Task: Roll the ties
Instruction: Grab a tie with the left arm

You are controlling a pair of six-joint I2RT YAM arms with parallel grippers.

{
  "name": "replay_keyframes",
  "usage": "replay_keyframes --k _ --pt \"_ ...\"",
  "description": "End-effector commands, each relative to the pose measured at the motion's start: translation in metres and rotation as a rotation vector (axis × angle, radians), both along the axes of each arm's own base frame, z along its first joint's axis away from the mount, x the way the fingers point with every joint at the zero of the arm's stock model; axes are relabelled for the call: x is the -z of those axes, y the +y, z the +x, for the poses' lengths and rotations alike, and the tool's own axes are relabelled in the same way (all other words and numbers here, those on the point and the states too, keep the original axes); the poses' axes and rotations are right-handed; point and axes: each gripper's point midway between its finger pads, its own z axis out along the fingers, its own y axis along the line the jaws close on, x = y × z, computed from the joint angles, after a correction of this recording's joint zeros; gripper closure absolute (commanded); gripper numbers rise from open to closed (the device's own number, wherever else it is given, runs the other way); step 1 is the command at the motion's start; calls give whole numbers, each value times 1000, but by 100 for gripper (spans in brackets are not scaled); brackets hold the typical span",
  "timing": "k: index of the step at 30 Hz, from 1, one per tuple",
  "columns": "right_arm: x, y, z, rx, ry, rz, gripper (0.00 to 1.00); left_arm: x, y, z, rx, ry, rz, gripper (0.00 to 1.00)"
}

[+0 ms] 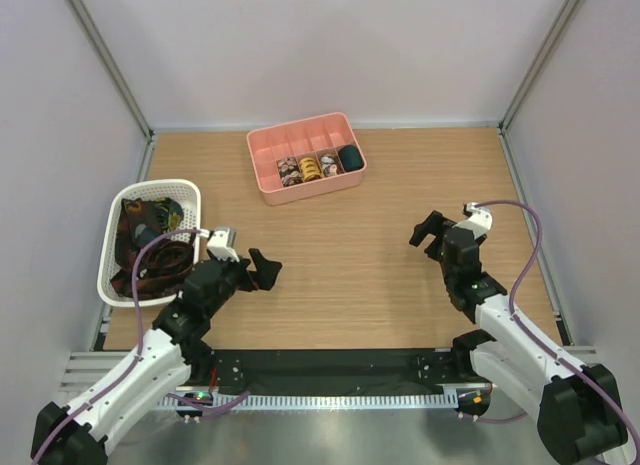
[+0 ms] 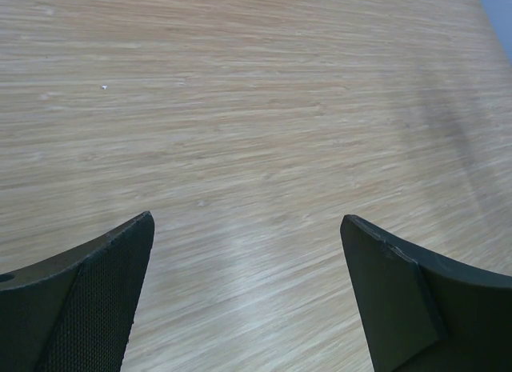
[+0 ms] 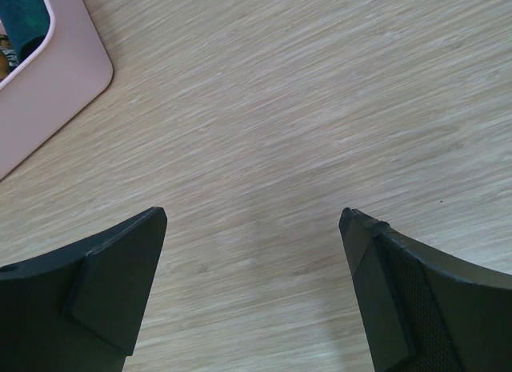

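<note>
Unrolled ties [image 1: 150, 247] are heaped in the basket [image 1: 150, 188], coils [image 1: 308, 168] are slotted in the tray [image 1: 275, 142] beyond and right of it, and the left hand [image 1: 258, 269] just right of the basket and the right hand [image 1: 432, 233] far right are held wide and empty, presumably staged for the next pick.

Ties [image 1: 152, 253] in basket [image 1: 160, 186] — tray [image 1: 278, 145] beyond

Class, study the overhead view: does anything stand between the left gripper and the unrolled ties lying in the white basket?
Only the mesh wall of the basket, which rises between the open left gripper and the ties piled inside. The basket is open on top, so nothing visible blocks a reach from above.
</note>
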Motion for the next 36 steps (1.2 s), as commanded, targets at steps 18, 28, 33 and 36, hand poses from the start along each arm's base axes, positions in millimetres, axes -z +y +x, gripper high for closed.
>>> replay_keyframes --k 18,28,33,36 --pt "-17 -4 -2 9 -78 10 0 -140 184 38 -1015 115 53 0" --pt "-19 -2 -2 -2 -82 12 0 -84 285 74 -1309 363 -127 0" --pt "-22 2 -2 -23 -86 20 0 -64 327 80 -1427 489 -97 0" --pt "-23 3 -3 -26 -89 22 0 -51 338 89 -1406 546 -76 1"
